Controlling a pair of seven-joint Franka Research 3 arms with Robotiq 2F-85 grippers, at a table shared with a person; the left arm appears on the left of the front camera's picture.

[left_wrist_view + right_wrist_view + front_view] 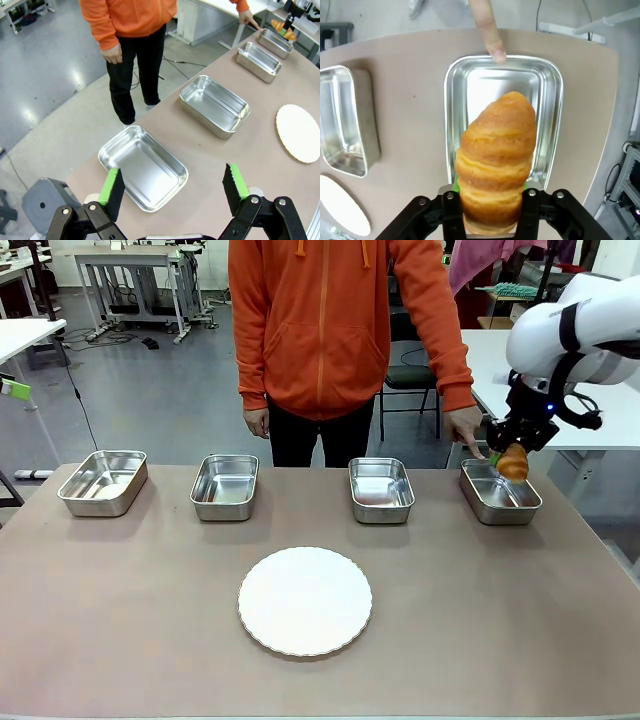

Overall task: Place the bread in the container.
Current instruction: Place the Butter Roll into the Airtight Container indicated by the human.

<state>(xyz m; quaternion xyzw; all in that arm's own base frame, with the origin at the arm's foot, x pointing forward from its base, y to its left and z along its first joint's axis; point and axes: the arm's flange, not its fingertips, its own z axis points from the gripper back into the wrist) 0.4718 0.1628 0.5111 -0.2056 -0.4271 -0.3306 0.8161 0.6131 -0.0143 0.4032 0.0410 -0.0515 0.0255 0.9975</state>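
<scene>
The bread [496, 160], a golden-brown croissant, hangs point-down in my right gripper [492, 200], which is shut on it. In the front view the bread [513, 461] hovers just above the far-right steel container [499, 505], with my right gripper [508, 448] above it. The person's finger [489, 32] touches that container's [455, 90] far rim. My left gripper [172, 187] stands open over the table's left end, near the leftmost tray [142, 167], with nothing between its fingers.
Three more steel trays [103, 481] [225, 486] [381, 489] line the far side of the table. A round white scalloped plate [305, 600] lies in the middle. The person in an orange hoodie [330, 320] stands at the far edge.
</scene>
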